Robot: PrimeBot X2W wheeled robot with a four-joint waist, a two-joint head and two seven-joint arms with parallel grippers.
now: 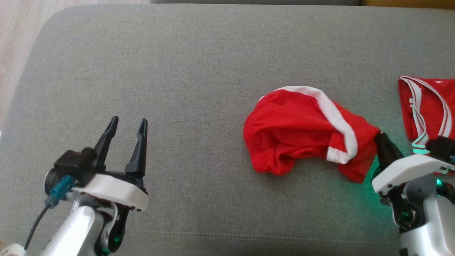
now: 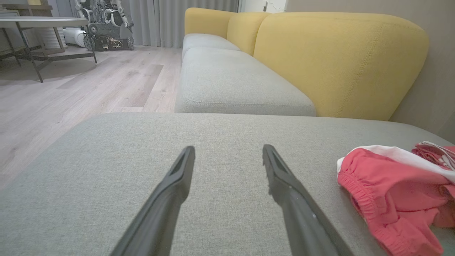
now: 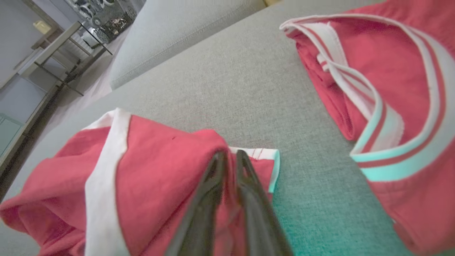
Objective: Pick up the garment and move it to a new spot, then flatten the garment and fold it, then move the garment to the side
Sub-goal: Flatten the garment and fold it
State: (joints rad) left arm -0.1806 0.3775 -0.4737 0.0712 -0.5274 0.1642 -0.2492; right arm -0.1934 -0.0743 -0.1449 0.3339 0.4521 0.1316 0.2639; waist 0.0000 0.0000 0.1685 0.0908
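Right fingers (image 3: pixel 208 192) pinch the red garment (image 1: pixel 295 131), tips hidden in cloth; left fingers (image 1: pixel 139 149) splayed; striped garment (image 1: pixel 430 106) cropped.

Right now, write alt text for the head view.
A crumpled red cloth garment with a white band lies right of centre on a grey fabric cushion, the right tool gripping its right end. The open left tool sits lower left; a second red garment with striped trim lies at the right edge.

Crumpled red garment (image 1: pixel 295 131), white-trimmed, perhaps shorts, lies on grey cushion (image 1: pixel 177 71).
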